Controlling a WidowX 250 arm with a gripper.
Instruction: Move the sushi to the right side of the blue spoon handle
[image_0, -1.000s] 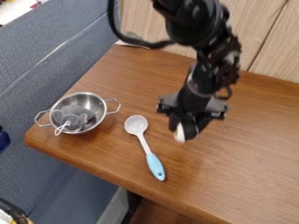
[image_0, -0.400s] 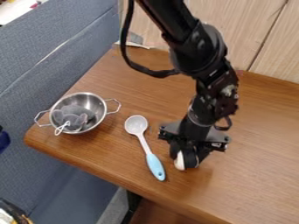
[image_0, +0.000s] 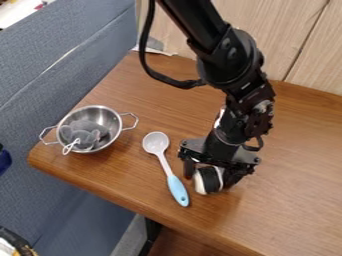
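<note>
A brown wooden counter (image_0: 294, 200) stands against blue-grey fabric (image_0: 53, 65); on it, just right of the spoon's blue handle (image_0: 178, 190), sits the black-and-white sushi (image_0: 210, 180); the pincer (image_0: 210, 178) hangs around it, fingers spread apart; a metal pot (image_0: 115, 136) is near the spoon's white bowl (image_0: 155, 142).

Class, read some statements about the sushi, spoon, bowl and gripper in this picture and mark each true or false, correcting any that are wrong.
1. In the picture, the sushi is right of the blue handle of the spoon. True.
2. The bowl holds something grey. True.
3. The spoon lies inside the bowl. False: it lies on the table.
4. The gripper is at the sushi. True.
5. The bowl is right of the spoon. False: it is left of it.
</note>
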